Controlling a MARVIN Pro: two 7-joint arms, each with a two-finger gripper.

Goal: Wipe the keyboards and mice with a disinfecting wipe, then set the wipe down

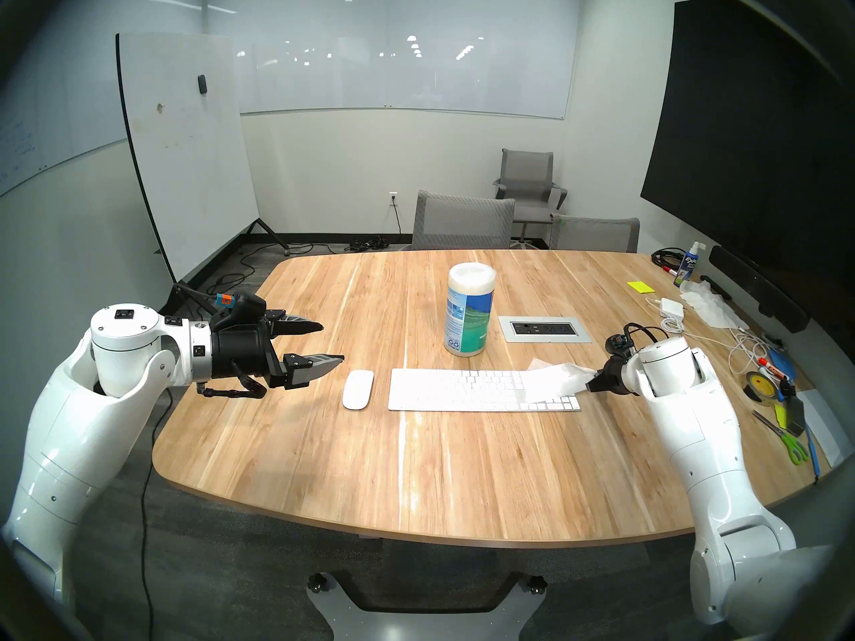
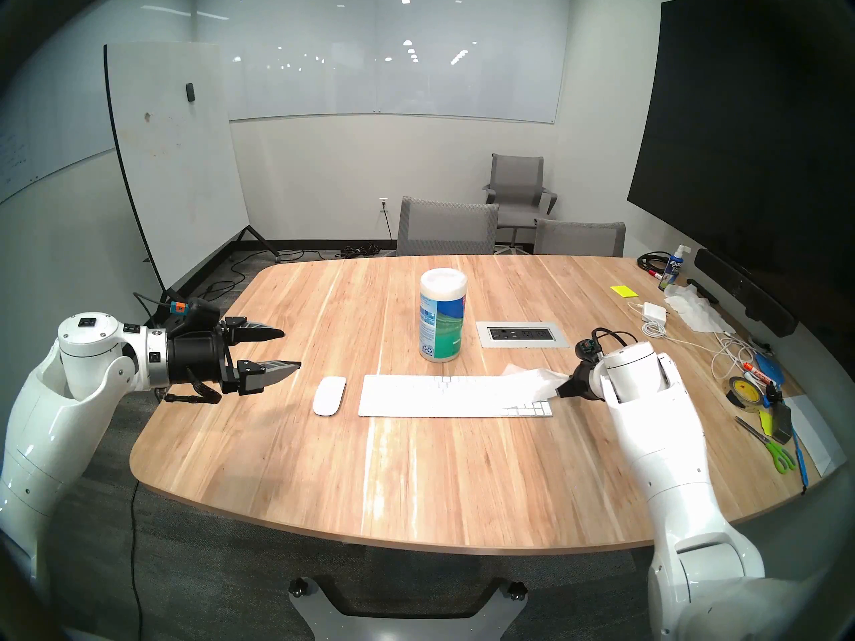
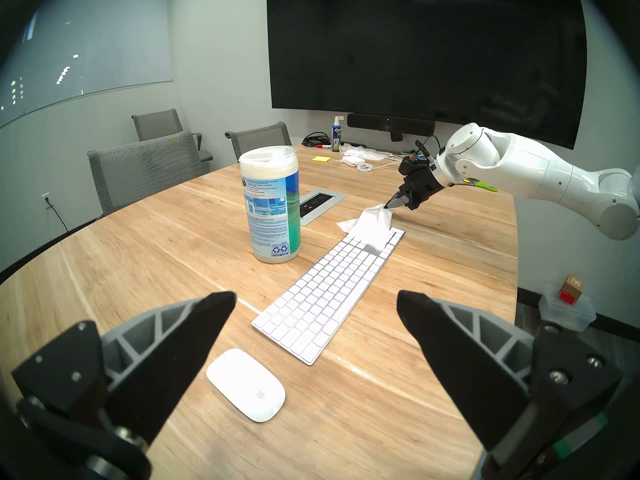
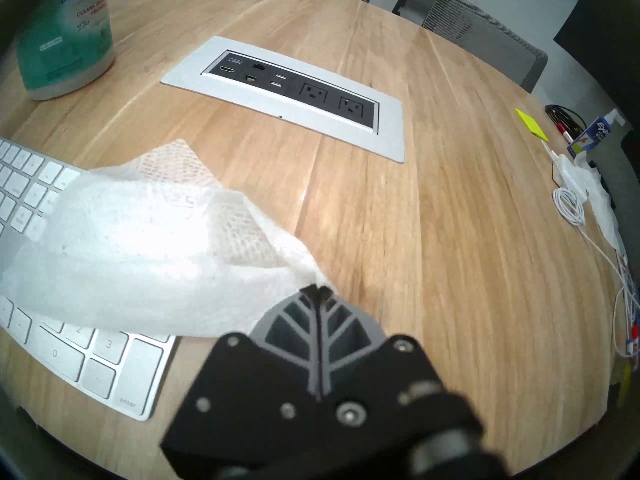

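The thin white textured wipe (image 1: 553,380) drapes over the number-pad end of the slim white keyboard (image 1: 462,390), whose long axis runs left-right across the wooden table (image 1: 416,478). The right gripper (image 1: 593,383), just past that end, pinches the wipe's corner. The left gripper (image 1: 331,341) hangs spread, empty.

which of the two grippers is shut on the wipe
The right gripper: its fingertips are pinched on a corner of the wipe draped over the keyboard. The left gripper is open and holds nothing.
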